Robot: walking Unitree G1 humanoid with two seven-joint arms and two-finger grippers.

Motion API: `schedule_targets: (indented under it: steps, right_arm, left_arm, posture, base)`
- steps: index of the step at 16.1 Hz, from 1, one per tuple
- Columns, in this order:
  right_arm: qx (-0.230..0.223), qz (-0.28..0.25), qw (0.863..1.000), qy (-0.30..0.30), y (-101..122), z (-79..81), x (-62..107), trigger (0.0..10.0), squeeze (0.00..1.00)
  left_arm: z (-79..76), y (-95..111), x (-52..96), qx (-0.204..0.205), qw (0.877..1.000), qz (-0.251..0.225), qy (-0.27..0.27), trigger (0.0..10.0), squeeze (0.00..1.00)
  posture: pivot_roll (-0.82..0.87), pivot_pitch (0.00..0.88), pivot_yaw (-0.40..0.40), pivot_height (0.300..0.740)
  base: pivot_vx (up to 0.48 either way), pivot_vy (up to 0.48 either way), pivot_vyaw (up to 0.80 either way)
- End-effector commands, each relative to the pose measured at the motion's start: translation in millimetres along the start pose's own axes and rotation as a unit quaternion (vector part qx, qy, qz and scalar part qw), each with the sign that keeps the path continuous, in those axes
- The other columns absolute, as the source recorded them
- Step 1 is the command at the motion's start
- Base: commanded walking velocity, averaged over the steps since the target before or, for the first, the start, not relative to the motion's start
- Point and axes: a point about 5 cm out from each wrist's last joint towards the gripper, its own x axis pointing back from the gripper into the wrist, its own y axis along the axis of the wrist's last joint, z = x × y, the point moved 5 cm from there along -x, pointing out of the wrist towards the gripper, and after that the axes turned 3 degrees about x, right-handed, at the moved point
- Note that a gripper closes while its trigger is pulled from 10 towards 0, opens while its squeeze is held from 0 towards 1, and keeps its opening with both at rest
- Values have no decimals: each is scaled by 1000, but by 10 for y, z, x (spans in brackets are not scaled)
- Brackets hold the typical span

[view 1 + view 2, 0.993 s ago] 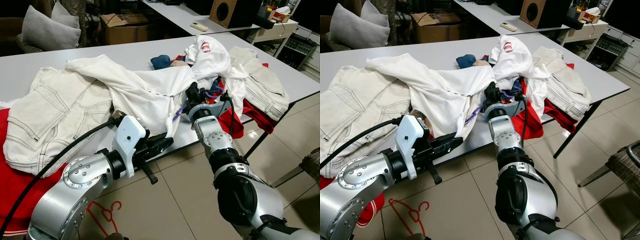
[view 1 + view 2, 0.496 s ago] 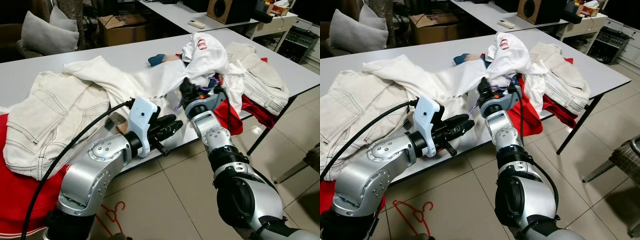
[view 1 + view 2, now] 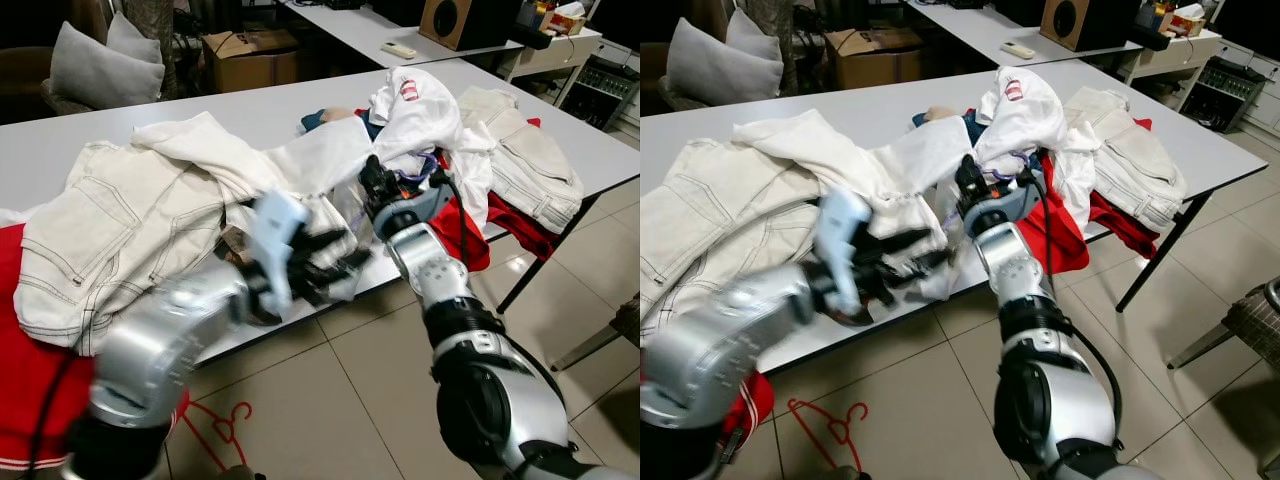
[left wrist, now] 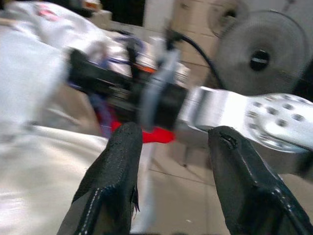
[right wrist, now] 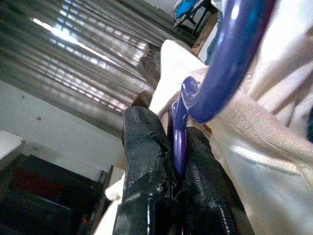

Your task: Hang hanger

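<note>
A purple plastic hanger (image 5: 222, 63) is pinched between the pressed-together black fingers (image 5: 146, 161) of the right gripper (image 5: 173, 161), w/ white fabric draped over it, at the pile of white garments (image 3: 300, 170) on the grey table (image 3: 60, 140). The left gripper (image 4: 171, 161), fingers spread apart, is held at the table's near edge, blurred, beside the right arm. A red wire hanger (image 3: 825, 420) is seen on the tiled floor.

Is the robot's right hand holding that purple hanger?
Yes. In the right wrist view the right hand has its two black fingers pinched shut on the purple hanger.
</note>
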Motion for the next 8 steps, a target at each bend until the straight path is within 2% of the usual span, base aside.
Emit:
schedule_targets:
  steps: [1, 2, 3, 4, 5, 6, 7, 8]
  right_arm:
    - [29, 0, 999, 31, 97, 103, 15, 10000, 0]
    - [40, 4, 998, 43, 128, 135, 39, 10000, 0]
    - [81, 4, 994, 76, 215, 230, 112, 10000, 0]
    - [117, -6, 986, 117, 355, 420, 203, 10000, 0]
    - [129, -14, 982, 137, 424, 526, 232, 10000, 0]
    - [143, -27, 974, 174, 555, 733, 298, 10000, 0]
    - [150, -37, 963, 221, 698, 978, 396, 10000, 0]
    - [176, -43, 946, 269, 827, 1237, 523, 10000, 0]
  left_arm:
    - [179, 160, 90, -20, 998, -34, 49, 10000, 1000]
    - [351, 167, 175, -20, 994, -39, 96, 10000, 1000]
    - [602, 131, 342, -17, 985, -38, 166, 10000, 945]
    - [852, 52, 586, -13, 969, -34, 246, 10000, 110]
    - [914, 28, 655, -10, 962, -33, 269, 10000, 35]
    - [974, -16, 754, -6, 954, -29, 298, 10000, 0]
    - [971, -44, 810, -6, 951, -28, 308, 10000, 0]
    - [947, -42, 835, 0, 949, -38, 312, 10000, 0]
  posture:
    - [-8, 0, -39, 740]
    - [-9, 0, -40, 740]
    - [-11, 0, -41, 740]
    - [-18, 0, -33, 740]
    - [-18, 0, -33, 740]
    - [-18, 0, -34, 740]
    - [-15, 0, -35, 740]
    - [-13, 0, -39, 740]
  base:
    - [0, 0, 0]
    - [0, 0, 0]
    - [0, 0, 0]
    - [0, 0, 800]
    - [0, 0, 800]
    - [0, 0, 800]
    - [0, 0, 800]
    - [0, 0, 800]
